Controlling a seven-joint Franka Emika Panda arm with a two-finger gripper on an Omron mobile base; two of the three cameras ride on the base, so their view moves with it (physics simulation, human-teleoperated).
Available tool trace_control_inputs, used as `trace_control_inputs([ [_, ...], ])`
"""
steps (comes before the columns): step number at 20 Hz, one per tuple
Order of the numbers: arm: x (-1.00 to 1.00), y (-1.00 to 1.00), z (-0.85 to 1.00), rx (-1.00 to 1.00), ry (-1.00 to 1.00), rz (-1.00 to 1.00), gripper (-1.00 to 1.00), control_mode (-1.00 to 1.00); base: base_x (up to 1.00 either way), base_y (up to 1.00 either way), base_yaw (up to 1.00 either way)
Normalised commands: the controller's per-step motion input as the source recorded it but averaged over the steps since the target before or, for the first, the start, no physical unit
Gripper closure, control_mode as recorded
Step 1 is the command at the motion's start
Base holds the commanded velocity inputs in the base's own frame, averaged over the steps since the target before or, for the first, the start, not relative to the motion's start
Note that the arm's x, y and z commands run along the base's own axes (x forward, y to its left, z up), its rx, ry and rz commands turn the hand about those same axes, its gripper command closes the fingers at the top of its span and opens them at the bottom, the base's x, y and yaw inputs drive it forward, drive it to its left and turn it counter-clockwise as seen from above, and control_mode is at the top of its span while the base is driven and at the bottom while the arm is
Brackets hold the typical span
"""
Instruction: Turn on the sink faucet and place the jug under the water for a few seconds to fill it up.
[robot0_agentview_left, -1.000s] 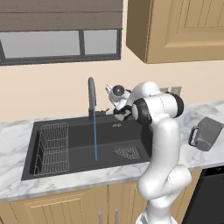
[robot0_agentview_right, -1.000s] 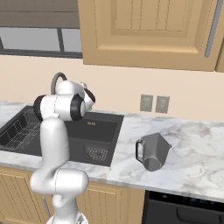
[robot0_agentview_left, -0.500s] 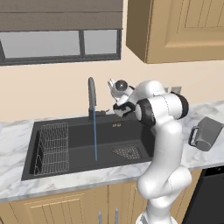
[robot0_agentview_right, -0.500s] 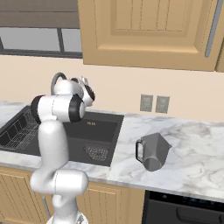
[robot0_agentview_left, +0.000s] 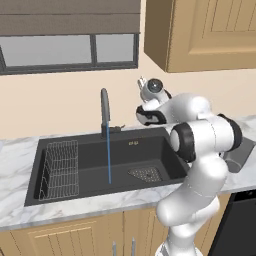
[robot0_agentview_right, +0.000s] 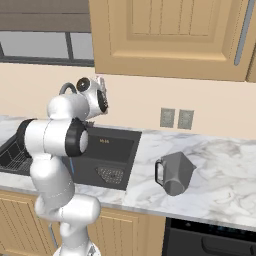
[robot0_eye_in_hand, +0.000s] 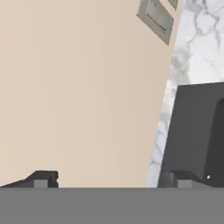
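Note:
The sink faucet (robot0_agentview_left: 105, 111) stands behind the black sink (robot0_agentview_left: 90, 155), and a thin blue stream of water (robot0_agentview_left: 109, 160) falls from its spout into the basin. My gripper (robot0_agentview_left: 143, 84) is raised above and to the right of the faucet, close to the wall, open and holding nothing. In the hand view the gripper (robot0_eye_in_hand: 109, 180) faces the beige wall, with one corner of the sink (robot0_eye_in_hand: 197, 131) at the right. The grey jug (robot0_agentview_right: 175, 172) stands on the marble counter right of the sink (robot0_agentview_right: 112, 147), well apart from the gripper (robot0_agentview_right: 100, 82). My arm hides part of the jug (robot0_agentview_left: 241, 154) in the left base view.
A wire rack (robot0_agentview_left: 60, 167) lies in the basin's left part, a perforated drain plate (robot0_agentview_left: 145, 174) in its right. Two wall outlets (robot0_agentview_right: 177, 118) sit above the counter behind the jug. Wooden cabinets (robot0_agentview_right: 170, 35) hang overhead. A dark appliance front (robot0_agentview_right: 210, 240) sits under the counter.
My hand has lifted up and away from the faucet's base and back from the wall, still open. The water runs throughout and the jug has not moved.

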Motion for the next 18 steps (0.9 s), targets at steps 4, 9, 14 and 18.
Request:
trace_control_inputs([
  [4,-1.00,-0.69,0.87,0.02,0.00,-0.08,-1.00,-1.00,0.00,0.00,0.00],
  [9,-1.00,-0.73,0.68,0.00,0.00,-0.07,-1.00,-1.00,0.00,0.00,0.00],
  [14,-1.00,-0.72,0.60,0.00,0.00,-0.09,-1.00,-1.00,0.00,0.00,0.00],
  [18,-1.00,-0.57,0.37,0.00,0.00,-0.12,-1.00,-1.00,0.00,0.00,0.00],
])
